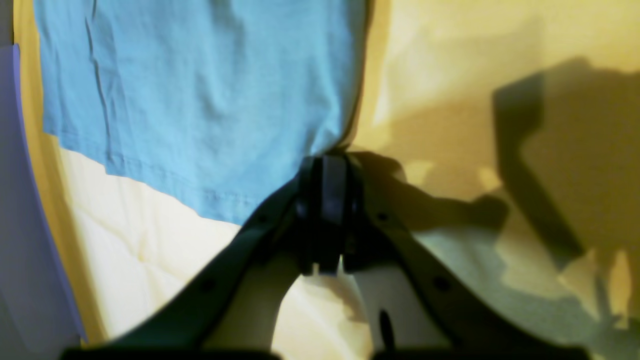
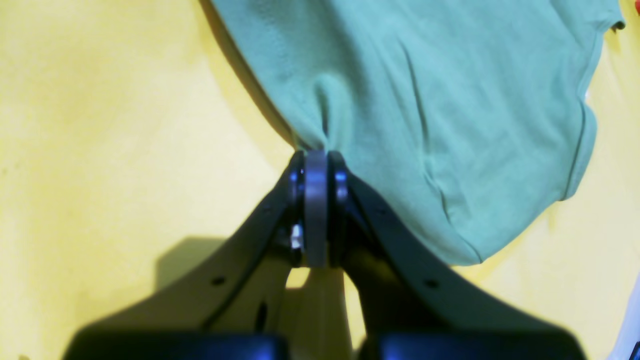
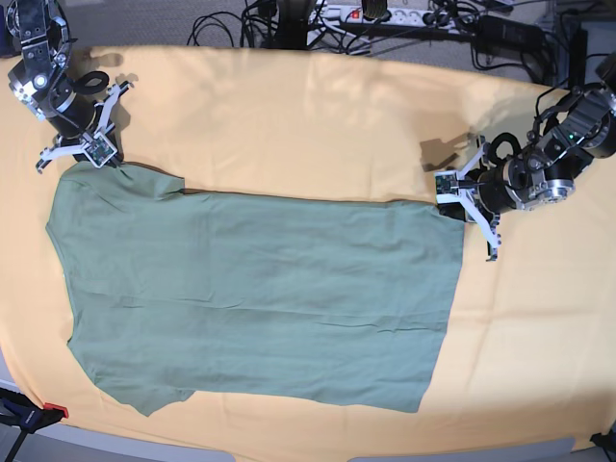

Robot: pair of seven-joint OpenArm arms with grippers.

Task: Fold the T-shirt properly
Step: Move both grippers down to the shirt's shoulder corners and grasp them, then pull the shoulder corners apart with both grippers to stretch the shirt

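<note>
The sage-green T-shirt [image 3: 250,298] hangs from both grippers by its far edge, held up off the yellow-orange cloth [image 3: 289,115], neck end to the left and hem to the right in the base view. My right gripper [image 3: 104,161] is at the shirt's far left shoulder corner. Its wrist view shows the right gripper [image 2: 316,156] shut on a pinched pleat of the T-shirt [image 2: 425,100]. My left gripper [image 3: 449,204] is at the far hem corner. In the left wrist view the left gripper [image 1: 325,161] is shut on the corner of the T-shirt [image 1: 200,100], which looks blue there.
Cables and a power strip [image 3: 385,14] lie beyond the table's far edge. A red clamp [image 3: 53,412] grips the front left corner. The cloth [image 1: 475,75] covers the whole table; the arm's shadow falls on it to the right.
</note>
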